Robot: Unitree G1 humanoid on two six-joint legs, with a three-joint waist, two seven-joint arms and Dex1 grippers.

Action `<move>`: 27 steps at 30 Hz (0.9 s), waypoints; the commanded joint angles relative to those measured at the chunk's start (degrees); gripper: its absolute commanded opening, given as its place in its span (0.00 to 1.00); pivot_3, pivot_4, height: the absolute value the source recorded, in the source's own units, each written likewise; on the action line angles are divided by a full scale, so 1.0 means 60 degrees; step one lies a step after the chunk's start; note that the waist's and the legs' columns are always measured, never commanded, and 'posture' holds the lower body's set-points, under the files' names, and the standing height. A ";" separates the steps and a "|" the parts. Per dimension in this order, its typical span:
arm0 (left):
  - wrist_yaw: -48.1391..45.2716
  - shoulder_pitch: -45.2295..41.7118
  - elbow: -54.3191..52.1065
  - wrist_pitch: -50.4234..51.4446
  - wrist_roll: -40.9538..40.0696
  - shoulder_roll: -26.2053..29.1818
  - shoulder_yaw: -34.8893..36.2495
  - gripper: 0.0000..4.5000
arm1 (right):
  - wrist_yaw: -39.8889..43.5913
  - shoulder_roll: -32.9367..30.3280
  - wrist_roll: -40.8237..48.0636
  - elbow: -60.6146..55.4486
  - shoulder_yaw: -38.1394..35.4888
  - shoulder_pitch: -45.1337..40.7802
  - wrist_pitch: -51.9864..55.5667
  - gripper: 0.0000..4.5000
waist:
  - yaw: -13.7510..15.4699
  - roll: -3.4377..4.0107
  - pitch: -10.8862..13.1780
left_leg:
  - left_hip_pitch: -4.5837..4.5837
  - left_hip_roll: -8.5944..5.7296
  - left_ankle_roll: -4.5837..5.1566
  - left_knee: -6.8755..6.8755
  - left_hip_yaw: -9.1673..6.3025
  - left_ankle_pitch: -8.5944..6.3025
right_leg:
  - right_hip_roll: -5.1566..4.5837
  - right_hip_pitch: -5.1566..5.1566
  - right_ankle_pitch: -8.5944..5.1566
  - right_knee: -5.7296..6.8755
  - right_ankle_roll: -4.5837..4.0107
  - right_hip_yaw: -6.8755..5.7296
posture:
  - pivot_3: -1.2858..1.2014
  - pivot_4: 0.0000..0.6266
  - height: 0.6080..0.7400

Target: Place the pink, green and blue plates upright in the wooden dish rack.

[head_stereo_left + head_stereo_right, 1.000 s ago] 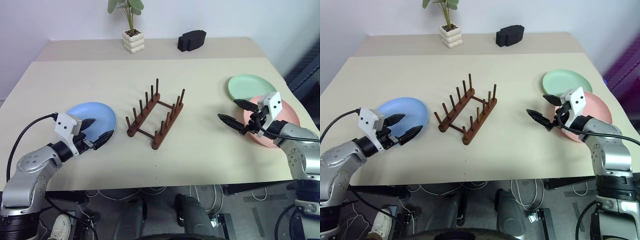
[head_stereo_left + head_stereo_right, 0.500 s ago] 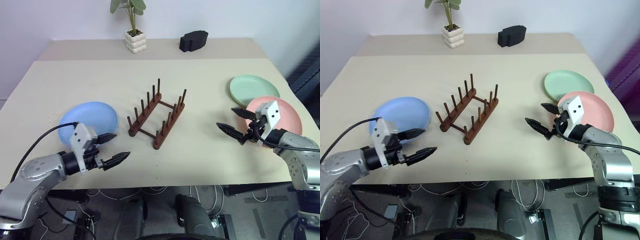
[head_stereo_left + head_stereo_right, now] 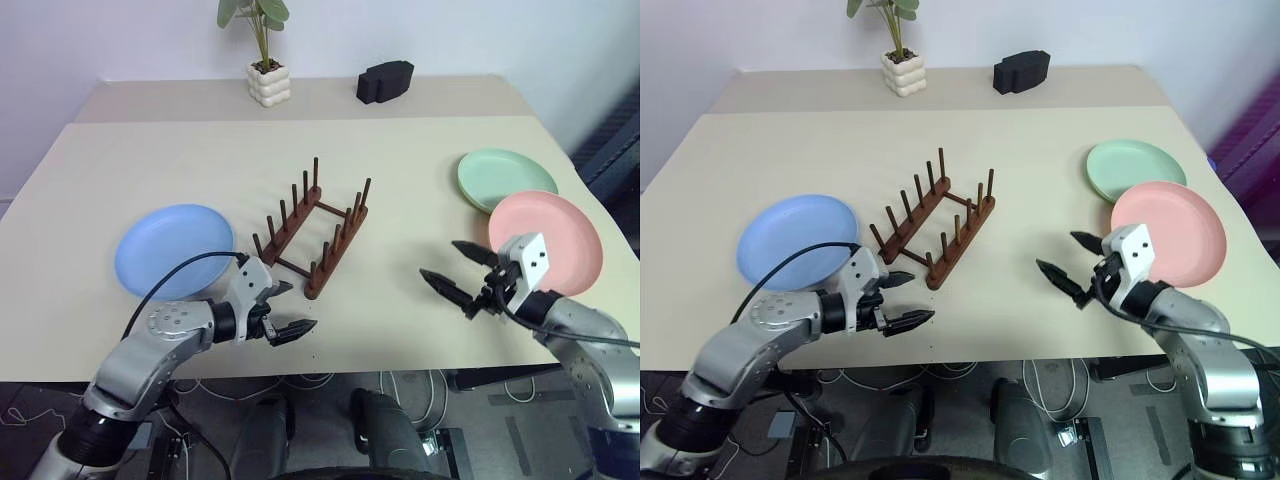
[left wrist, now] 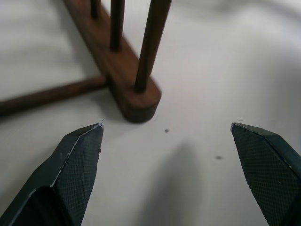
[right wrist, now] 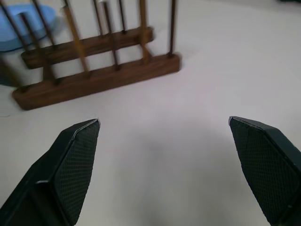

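Observation:
The wooden dish rack point(image 3: 312, 238) stands empty at the table's middle. The blue plate point(image 3: 173, 250) lies flat to its left. At the right, the green plate point(image 3: 505, 177) lies flat with the pink plate point(image 3: 550, 235) overlapping its near rim. My left gripper point(image 3: 295, 308) is open and empty near the table's front edge, just in front of the rack's near end point(image 4: 136, 101). My right gripper point(image 3: 442, 260) is open and empty, left of the pink plate and pointing toward the rack point(image 5: 94, 80). The blue plate point(image 5: 19, 23) shows behind the pegs there.
A potted plant point(image 3: 263, 75) and a black block point(image 3: 384, 80) stand on the raised shelf at the back. A black cable point(image 3: 180, 275) loops from my left arm over the blue plate's near edge. The table's front edge point(image 3: 380, 365) runs just below both grippers.
My left gripper has swung right, from the blue plate's near edge to in front of the rack's near end. My right gripper has drawn back off the pink plate toward the front edge.

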 commanded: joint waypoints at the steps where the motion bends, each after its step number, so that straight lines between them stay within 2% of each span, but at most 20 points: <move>1: 0.0569 -0.0339 0.0275 -0.0036 0.0632 -0.0631 -0.0666 0.99 | -0.0030 -0.0149 0.0332 -0.0508 -0.0486 0.0009 0.0073 0.99 | 0.0009 0.0000 -0.0001 | 0.0002 0.0000 0.0000 0.0007 0.0000 0.0000 | -0.0003 0.0005 -0.0004 0.0000 0.0006 0.0000 | 0.52 0.24 0.97; 8: 0.1288 -0.0491 0.0637 0.0355 0.1227 -0.1377 -0.0783 0.99 | -0.0065 -0.0163 0.0405 -0.0617 -0.0479 0.0022 0.0154 0.99 | 0.0044 0.0009 -0.0014 | 0.0015 -0.0001 0.0001 0.0010 0.0000 -0.0001 | -0.0007 0.0020 -0.0016 -0.0001 0.0024 0.0001 | 0.52 0.24 0.97; 15: 0.1282 -0.0456 0.0594 0.0261 0.1421 -0.1282 -0.0568 0.25 | -0.0064 0.0059 0.0285 -0.0359 -0.0140 -0.0245 -0.0064 1.00 | 0.0024 0.0019 -0.0020 | 0.0023 0.0000 0.0007 0.0003 0.0001 -0.0004 | -0.0006 0.0021 -0.0016 0.0000 0.0025 0.0001 | 0.52 0.24 0.97; 17: 0.1198 -0.0564 0.0676 0.0197 0.1530 -0.1215 -0.0577 0.17 | -0.0074 0.0128 0.0241 -0.0294 -0.0069 -0.0303 -0.0134 1.00 | 0.0031 0.0020 -0.0021 | 0.0026 -0.0001 0.0007 0.0003 0.0001 -0.0004 | -0.0006 0.0022 -0.0016 0.0001 0.0025 0.0000 | 0.52 0.24 0.97; 27: -0.0367 -0.1701 0.1932 -0.1354 0.1927 -0.0694 -0.0769 0.17 | -0.0249 0.0381 0.0017 -0.0300 0.0010 -0.0015 -0.0485 1.00 | 0.0149 0.0019 -0.0022 | 0.0026 -0.0002 0.0007 0.0005 0.0006 -0.0005 | -0.0007 0.0024 -0.0016 -0.0004 0.0024 0.0002 | 0.52 0.24 0.97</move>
